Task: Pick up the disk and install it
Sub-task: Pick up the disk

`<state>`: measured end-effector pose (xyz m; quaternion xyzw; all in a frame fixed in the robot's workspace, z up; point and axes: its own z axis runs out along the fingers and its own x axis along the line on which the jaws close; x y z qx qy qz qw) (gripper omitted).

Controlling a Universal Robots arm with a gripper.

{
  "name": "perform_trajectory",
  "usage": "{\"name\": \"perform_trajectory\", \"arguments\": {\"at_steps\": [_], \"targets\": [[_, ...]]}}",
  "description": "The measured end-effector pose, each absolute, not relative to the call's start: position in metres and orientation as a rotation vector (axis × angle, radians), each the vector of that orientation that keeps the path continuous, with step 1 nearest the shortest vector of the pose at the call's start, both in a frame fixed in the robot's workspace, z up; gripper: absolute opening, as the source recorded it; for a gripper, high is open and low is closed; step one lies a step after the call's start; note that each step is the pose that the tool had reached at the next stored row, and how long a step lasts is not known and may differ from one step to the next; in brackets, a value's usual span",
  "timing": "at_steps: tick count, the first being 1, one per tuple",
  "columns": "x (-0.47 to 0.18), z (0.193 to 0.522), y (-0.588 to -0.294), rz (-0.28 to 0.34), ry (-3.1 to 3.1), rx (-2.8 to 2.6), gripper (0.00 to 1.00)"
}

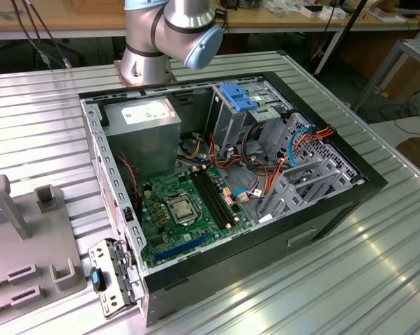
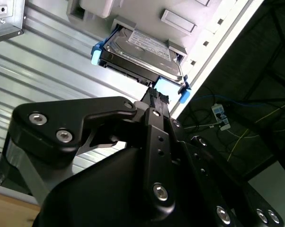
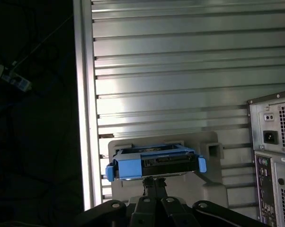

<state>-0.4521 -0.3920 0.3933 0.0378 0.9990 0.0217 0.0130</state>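
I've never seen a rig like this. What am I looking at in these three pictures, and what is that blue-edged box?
The machine is a single robot arm standing at a ribbed metal table. The exterior view comes from a camera off the arm. It shows an open computer case lying on its side, its green circuit board exposed. The two wrist views come from cameras riding on the arm, so the black shape in them is the arm's gripper. Just in front of it is the disk, a grey hard drive in a blue frame, resting in a pale grey holder near the table's edge. The gripper is right at the disk, but it is not gripping it. The disk is not yet in the case.
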Motion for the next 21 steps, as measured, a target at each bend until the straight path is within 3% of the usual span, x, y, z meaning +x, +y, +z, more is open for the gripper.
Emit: {"name": "perform_trajectory", "arguments": {"at_steps": [21], "targets": [[-0.4524,0.3933,-0.3919,0.075,3.070,-0.586,0.11]]}}
